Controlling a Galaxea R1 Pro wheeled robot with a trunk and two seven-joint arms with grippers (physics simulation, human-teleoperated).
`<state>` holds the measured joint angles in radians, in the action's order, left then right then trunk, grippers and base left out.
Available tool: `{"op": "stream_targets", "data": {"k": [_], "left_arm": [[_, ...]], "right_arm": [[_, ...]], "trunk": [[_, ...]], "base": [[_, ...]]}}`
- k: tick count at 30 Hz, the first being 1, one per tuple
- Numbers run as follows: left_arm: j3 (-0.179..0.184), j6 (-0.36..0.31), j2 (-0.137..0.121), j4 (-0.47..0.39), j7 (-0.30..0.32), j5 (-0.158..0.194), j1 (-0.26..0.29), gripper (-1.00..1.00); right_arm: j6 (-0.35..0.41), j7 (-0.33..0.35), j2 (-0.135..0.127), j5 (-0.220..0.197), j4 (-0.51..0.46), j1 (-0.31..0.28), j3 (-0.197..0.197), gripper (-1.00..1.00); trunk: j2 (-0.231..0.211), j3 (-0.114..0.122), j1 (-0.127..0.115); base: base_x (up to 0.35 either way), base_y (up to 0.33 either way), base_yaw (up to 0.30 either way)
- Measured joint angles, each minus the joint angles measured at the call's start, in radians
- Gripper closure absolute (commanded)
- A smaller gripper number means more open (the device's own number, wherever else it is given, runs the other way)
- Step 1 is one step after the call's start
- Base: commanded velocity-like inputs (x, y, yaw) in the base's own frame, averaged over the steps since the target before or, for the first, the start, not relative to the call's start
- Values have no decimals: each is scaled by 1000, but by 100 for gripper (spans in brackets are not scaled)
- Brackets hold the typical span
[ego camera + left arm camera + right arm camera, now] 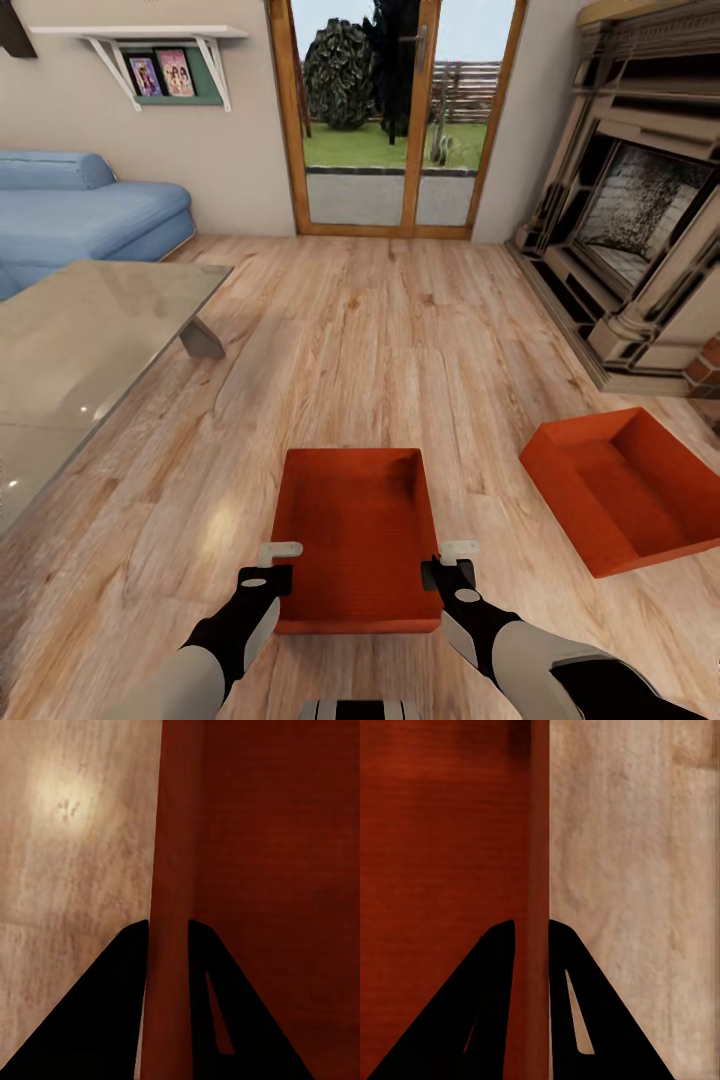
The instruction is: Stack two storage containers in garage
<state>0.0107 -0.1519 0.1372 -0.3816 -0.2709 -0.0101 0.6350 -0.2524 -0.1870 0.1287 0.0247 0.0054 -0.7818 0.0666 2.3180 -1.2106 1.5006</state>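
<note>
left end effector [281, 560] clamps container [358, 530] left wall; right end effector [452, 560] clamps right wall

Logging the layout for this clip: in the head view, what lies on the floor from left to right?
Blue sofa → glass coffee table → storage container, its side walls between the fingers of the left hand and right hand → second storage container → brick fireplace.
</note>
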Motion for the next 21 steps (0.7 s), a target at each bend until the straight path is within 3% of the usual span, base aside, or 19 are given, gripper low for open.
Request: {"op": "stream_targets", "data": {"k": [21], "left_arm": [[0, 1, 0, 0, 0, -6, 0, 100]], "right_arm": [[-7, -2, 1, -5, 3, 0, 1, 100]], "trunk": [[-147, 66, -81]], "base": [[0, 0, 0]]}}
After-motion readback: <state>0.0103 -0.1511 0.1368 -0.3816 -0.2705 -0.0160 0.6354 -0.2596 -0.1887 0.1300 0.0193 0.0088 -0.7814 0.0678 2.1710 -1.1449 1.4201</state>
